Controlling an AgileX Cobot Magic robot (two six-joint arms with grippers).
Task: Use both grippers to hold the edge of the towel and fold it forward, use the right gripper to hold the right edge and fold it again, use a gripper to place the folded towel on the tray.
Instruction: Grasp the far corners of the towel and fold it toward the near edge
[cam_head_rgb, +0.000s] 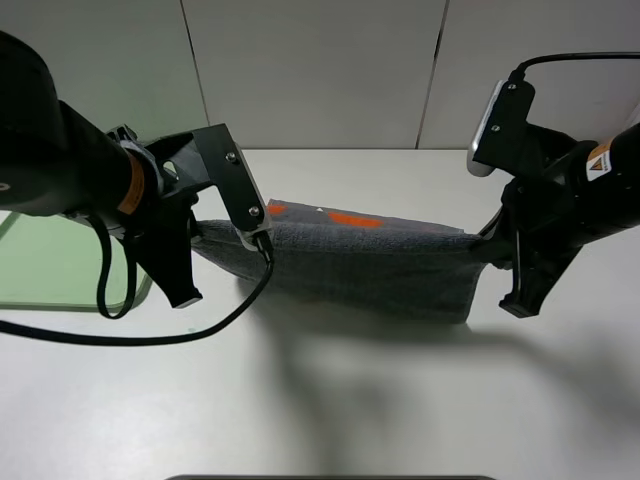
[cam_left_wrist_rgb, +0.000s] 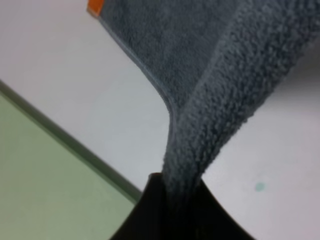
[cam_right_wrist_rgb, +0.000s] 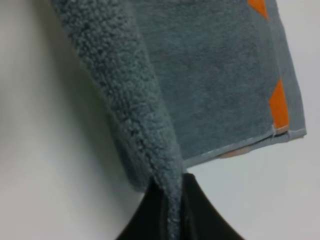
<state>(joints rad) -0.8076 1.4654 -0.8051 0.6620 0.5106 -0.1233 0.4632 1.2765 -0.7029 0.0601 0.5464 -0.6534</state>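
Note:
The dark grey towel (cam_head_rgb: 365, 265) hangs stretched between my two grippers above the white table, its orange-marked end (cam_head_rgb: 350, 218) lying at the far side. My left gripper (cam_head_rgb: 205, 232) is shut on the towel's left corner of the plain edge; in the left wrist view the cloth (cam_left_wrist_rgb: 220, 85) runs into the shut black fingers (cam_left_wrist_rgb: 150, 215). My right gripper (cam_head_rgb: 490, 245) is shut on the right corner; the right wrist view shows the cloth (cam_right_wrist_rgb: 150, 125) pinched in the fingers (cam_right_wrist_rgb: 200, 210). The pale green tray (cam_head_rgb: 60, 265) lies at the left, partly behind the left arm.
The white table (cam_head_rgb: 330, 400) stretches toward the front, with the towel's shadow on it. The tray's rim shows in the left wrist view (cam_left_wrist_rgb: 75, 150). A white wall stands behind the table.

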